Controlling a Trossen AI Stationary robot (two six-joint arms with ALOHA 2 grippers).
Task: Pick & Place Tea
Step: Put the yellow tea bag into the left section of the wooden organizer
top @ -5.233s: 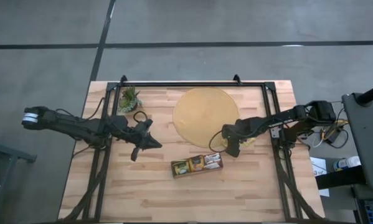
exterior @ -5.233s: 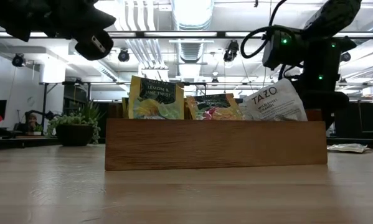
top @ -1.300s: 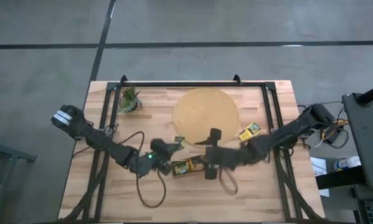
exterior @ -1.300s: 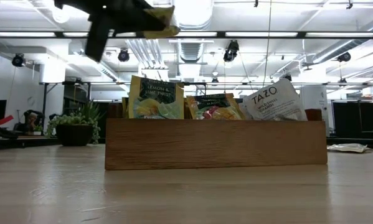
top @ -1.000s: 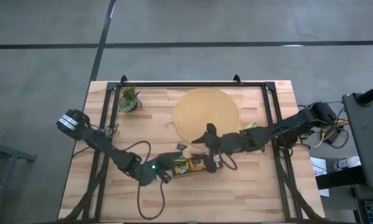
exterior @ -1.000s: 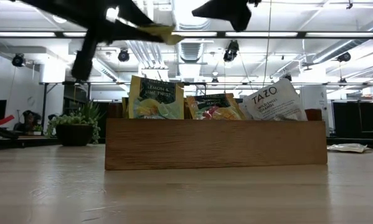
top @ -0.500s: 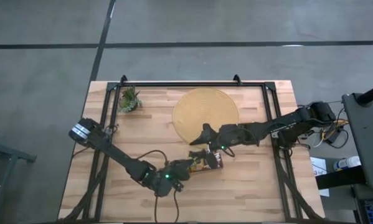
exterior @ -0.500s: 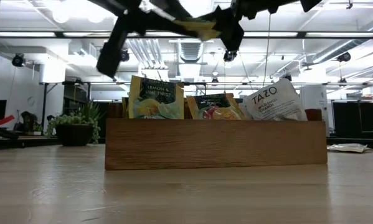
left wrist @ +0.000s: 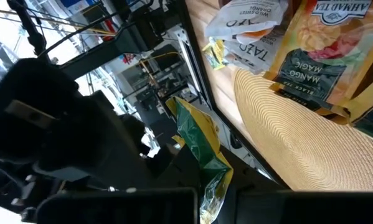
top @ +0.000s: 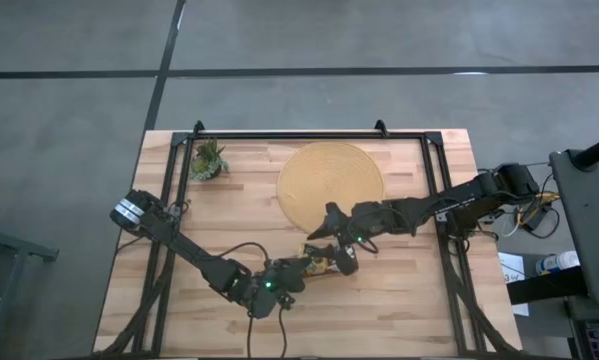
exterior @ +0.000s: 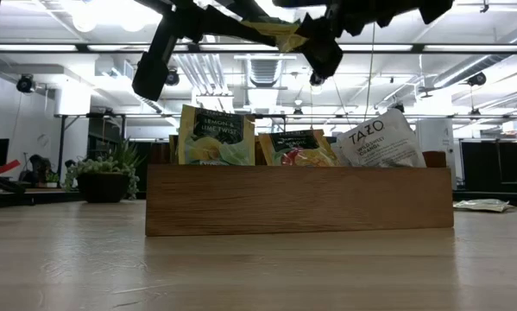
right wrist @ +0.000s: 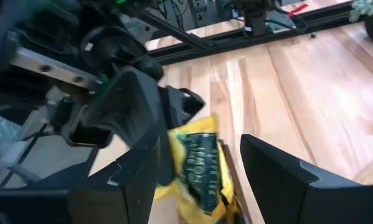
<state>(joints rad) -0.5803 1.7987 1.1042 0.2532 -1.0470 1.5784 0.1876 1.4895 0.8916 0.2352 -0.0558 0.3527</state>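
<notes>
Two grippers met above the tray [top: 324,266] at six o'clock of the mat [top: 331,186]: left gripper [top: 301,266] pinching a tea sachet [right wrist: 197,167], right gripper [right wrist: 198,168] spread around it, seemingly a handover needing a firm close.

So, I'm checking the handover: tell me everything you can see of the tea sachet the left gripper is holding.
The sachet is a small flat paper packet, yellow with a dark green printed panel, its edges crumpled. The left gripper is shut on one end, holding it in the air above the wooden tray, not touching the sachets standing in it. The right gripper is open, its fingers standing on either side of the sachet; whether they touch it cannot be told. The print is too blurred to read.
</notes>
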